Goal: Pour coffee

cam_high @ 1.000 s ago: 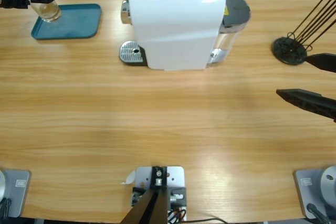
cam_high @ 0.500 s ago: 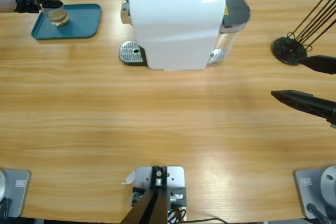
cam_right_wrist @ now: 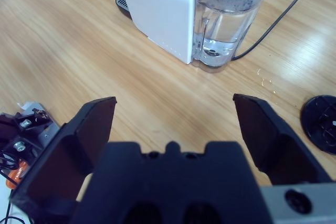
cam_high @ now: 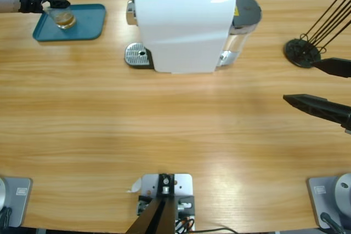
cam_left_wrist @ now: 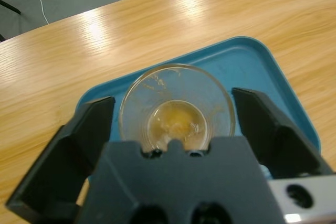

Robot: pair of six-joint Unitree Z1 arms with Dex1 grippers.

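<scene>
With the left gripper [cam_left_wrist: 176, 124] spread around but apparently not touching the glass [cam_left_wrist: 177, 109] of coffee [cam_left_wrist: 176, 121] on the blue tray [cam_left_wrist: 262, 72], and the right gripper [cam_right_wrist: 173, 124] held open well away, the glass could be tipped if one jaw is dragged against it.

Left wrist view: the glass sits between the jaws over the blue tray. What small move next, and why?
Probably draw the left gripper straight back from the glass. Its jaws stand open, clear of the glass walls, and the glass looks to be set on the blue tray with the coffee shallow in its bottom, so the placing seems done.
</scene>
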